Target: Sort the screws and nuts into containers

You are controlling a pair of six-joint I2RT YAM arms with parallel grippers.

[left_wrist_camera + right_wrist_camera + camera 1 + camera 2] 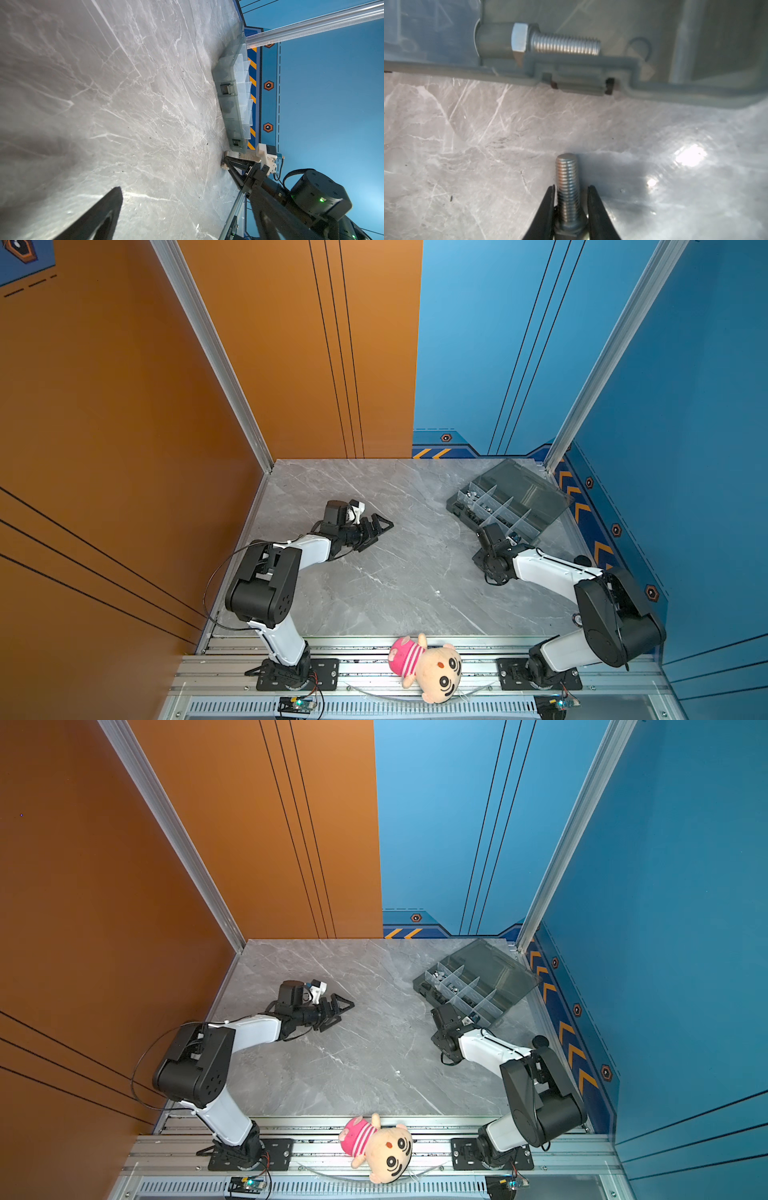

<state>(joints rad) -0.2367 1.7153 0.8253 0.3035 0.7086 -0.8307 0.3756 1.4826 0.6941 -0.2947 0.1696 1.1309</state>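
Note:
A silver hex-head screw (568, 187) lies on the marble table just in front of the smoky-grey organizer box (581, 68). My right gripper (571, 188) is closing on this screw at its head end, and the threaded shaft points toward the box. A second silver screw (564, 44) lies inside the box behind its front wall. Both top views show the box (455, 508) (420, 984) at the back right with its lid (536, 493) open; the small pieces in its compartments are too small to name. My left gripper (380, 526) (187, 218) is held open above the table at the left, holding nothing.
A plush doll (428, 668) lies on the front rail. A small black-capped jar (582, 560) stands by the right arm near the blue right wall. The orange wall closes the left side. From the left wrist view, the right gripper (225, 160) touches the table beside the box (232, 93).

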